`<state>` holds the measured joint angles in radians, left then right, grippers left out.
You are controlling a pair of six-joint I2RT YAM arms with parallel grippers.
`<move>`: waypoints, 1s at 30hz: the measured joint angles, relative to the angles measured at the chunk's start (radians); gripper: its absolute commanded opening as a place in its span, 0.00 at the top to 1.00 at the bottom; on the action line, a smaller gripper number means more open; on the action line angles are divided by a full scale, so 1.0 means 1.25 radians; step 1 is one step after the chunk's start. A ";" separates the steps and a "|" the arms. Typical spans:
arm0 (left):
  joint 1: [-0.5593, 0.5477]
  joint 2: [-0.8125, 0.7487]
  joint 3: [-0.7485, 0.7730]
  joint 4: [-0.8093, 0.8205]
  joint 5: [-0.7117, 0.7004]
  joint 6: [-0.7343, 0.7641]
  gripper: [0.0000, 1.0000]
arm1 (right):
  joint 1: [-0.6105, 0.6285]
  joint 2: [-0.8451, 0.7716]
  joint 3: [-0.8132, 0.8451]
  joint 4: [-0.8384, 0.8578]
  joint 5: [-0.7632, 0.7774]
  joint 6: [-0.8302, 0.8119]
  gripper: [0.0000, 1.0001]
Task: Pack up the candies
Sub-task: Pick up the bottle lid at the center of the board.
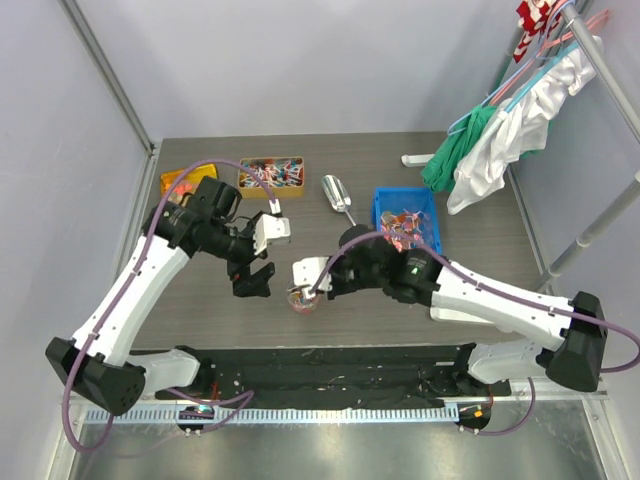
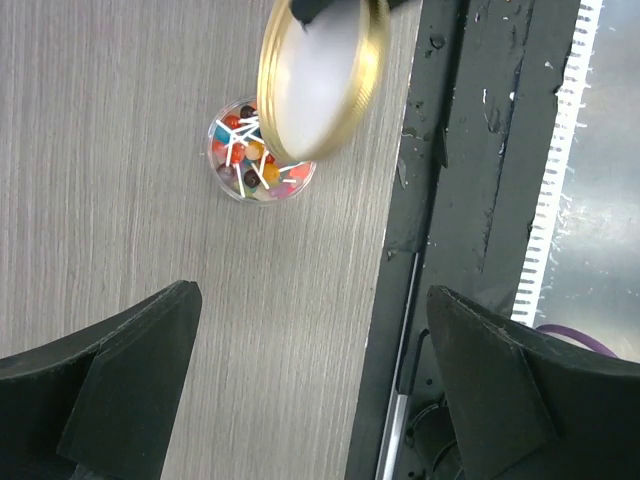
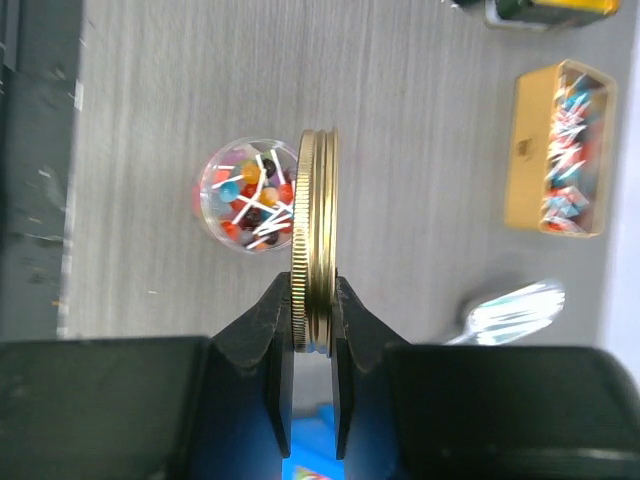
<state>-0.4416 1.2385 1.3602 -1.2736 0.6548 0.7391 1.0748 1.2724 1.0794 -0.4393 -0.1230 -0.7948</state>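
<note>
Grey tabletop [image 1: 380,160] carries the jar [image 3: 208,180], candies [image 3: 250,200] already inside; my right gripper [image 3: 313,320] pinches the gold lid [image 3: 315,220] edge-on over it, left gripper [image 2: 310,300] gapes empty. Capping remains, I judge.

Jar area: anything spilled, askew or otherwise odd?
No spill shows. Only the gold lid stands out: the right gripper pinches it on edge by the open jar of candies, not flat on its mouth.
</note>
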 measured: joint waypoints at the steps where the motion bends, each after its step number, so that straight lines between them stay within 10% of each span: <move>1: 0.000 -0.011 -0.009 0.004 0.000 -0.001 0.00 | -0.021 -0.005 0.000 -0.004 -0.029 0.018 0.99; 30: 0.010 -0.012 -0.136 0.182 0.105 -0.073 0.09 | -0.135 0.192 0.171 -0.159 -0.475 0.194 0.99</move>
<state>-0.4286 1.2236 1.1896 -1.0466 0.7864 0.6479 0.9066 1.5124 1.2926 -0.6380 -0.7170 -0.5526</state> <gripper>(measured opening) 0.877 0.202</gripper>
